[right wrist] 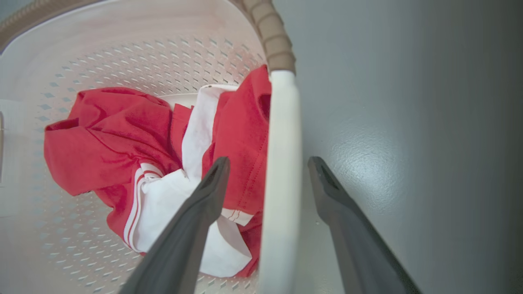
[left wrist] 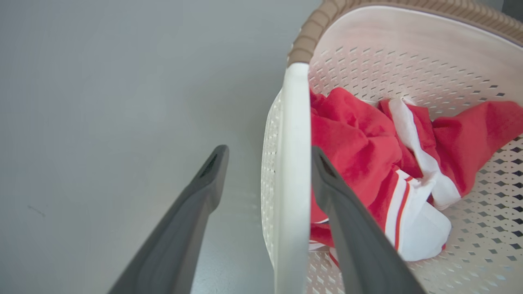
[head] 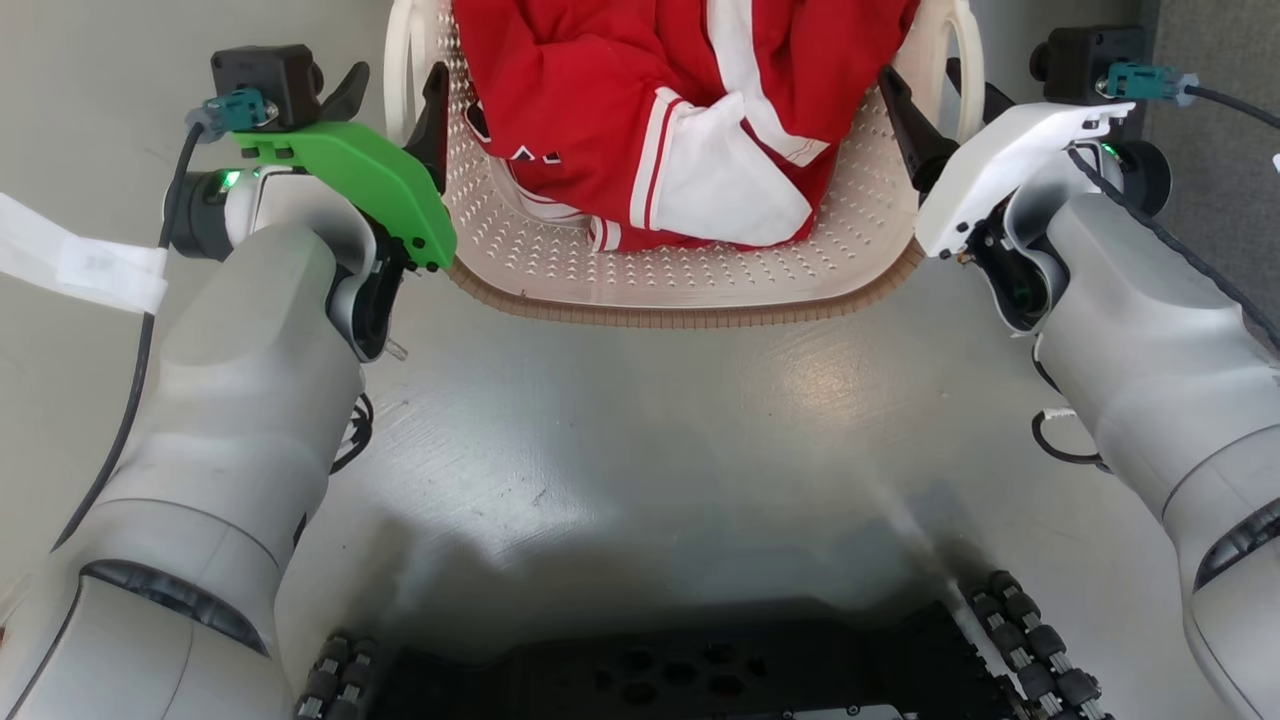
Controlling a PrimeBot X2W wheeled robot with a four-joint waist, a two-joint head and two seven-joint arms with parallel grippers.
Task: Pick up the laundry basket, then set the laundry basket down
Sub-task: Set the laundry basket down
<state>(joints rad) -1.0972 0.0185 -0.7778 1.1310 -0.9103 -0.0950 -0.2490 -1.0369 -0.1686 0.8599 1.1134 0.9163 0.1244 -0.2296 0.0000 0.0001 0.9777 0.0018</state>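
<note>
- Laundry basket (head: pixel 680 270) centred ahead on the grey floor (head: pixel 650 420), red-and-white clothing (head: pixel 600 110) inside;
- Left tool (left wrist: pixel 267 153) spread open, astride the basket's left handle (left wrist: pixel 292 163);
- Right tool (right wrist: pixel 269 161) likewise open, astride the right handle (right wrist: pixel 280 163)

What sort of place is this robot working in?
Probably an indoor room, perhaps a laundry or test area: a smooth grey floor, and a laundry basket holding red and white clothing.

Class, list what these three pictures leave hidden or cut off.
1. Head view: far end of the basket, cut off by the top edge.
2. All views: basket bottom under the red cloth, which covers it.
3. All views: basket underside, hidden by its own walls.
</note>
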